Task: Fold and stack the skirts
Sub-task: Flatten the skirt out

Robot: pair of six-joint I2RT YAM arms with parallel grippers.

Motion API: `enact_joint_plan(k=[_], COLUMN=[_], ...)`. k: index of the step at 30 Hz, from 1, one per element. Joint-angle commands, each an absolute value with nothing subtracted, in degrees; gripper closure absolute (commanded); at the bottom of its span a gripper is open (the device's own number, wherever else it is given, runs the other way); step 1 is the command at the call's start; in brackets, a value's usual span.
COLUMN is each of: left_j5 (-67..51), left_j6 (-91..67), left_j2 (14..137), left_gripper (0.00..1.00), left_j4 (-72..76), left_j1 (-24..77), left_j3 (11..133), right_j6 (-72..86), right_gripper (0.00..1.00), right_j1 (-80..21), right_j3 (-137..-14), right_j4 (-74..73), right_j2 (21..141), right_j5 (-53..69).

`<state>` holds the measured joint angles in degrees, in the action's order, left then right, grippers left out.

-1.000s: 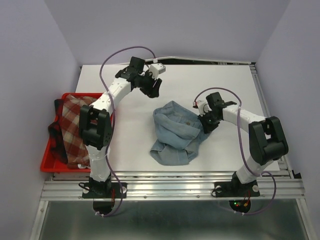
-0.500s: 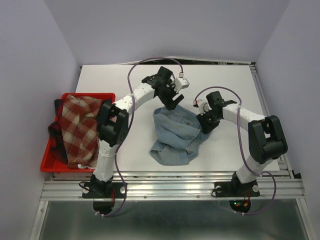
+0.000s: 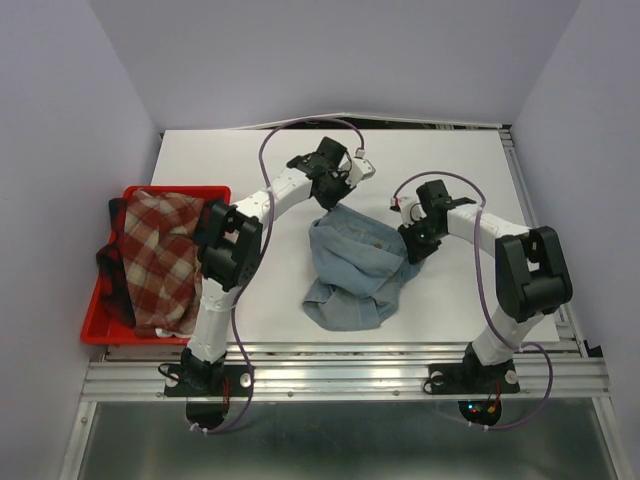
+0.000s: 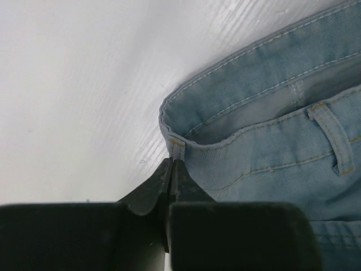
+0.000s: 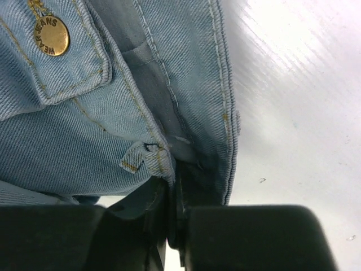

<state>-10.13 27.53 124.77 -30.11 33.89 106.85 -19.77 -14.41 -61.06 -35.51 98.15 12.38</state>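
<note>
Both left gripper (image 4: 171, 165) and right gripper (image 5: 172, 182) pinch denim skirt (image 3: 350, 270); tray (image 3: 175, 190) holds check skirt (image 3: 160, 260).

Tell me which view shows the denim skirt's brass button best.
Right wrist: the button sits close and sharp, lettering visible. Left wrist shows only the waistband and a belt loop of the skirt; the top view shows the whole skirt, button too small to make out.

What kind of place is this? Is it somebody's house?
Probably not a house: it looks like a robot test booth. Two robot arms are bolted to a metal rail at a white table holding a blue skirt, with plain walls close around.
</note>
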Motion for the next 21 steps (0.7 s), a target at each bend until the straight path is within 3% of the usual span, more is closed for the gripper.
enact_joint_plan(k=[1,9,10,11,13,15,21], left_j5=[-10.10,-19.50,-20.03,-19.43,-17.50,-16.18,-12.49], left_j6=[25.93,21.36,22.49,22.59,22.15,20.93,13.20], left_j2=[120.86,113.21,113.38,113.55,114.43,115.40,122.16], left_gripper=[1.00,1.00,0.93,0.70,0.54,0.31,0.26], left_j4=[-28.83,-28.56,-29.52,-30.23,-31.55,-31.73,-27.95], left_j1=[31.65,23.12,23.64,24.25,27.14,29.26,34.00], left_j3=[109.06,116.63,117.15,118.03,117.78,117.16,118.47], right_j6=[-20.57,-24.34,-24.43,-24.52,-24.52,-24.43,-24.26], right_gripper=[0.91,0.90,0.89,0.88,0.85,0.85,0.85], right_j1=[-11.43,-7.65,-7.65,-7.65,-7.65,-7.65,-7.65], right_j3=[-65.12,-71.01,-71.45,-72.50,-73.56,-73.57,-71.19], right_j4=[-34.89,-36.56,-37.00,-37.61,-40.42,-41.22,-39.20], right_j2=[98.26,92.65,92.55,92.72,94.74,96.23,98.70], right_j5=[8.88,4.74,5.70,7.71,9.75,10.98,11.43])
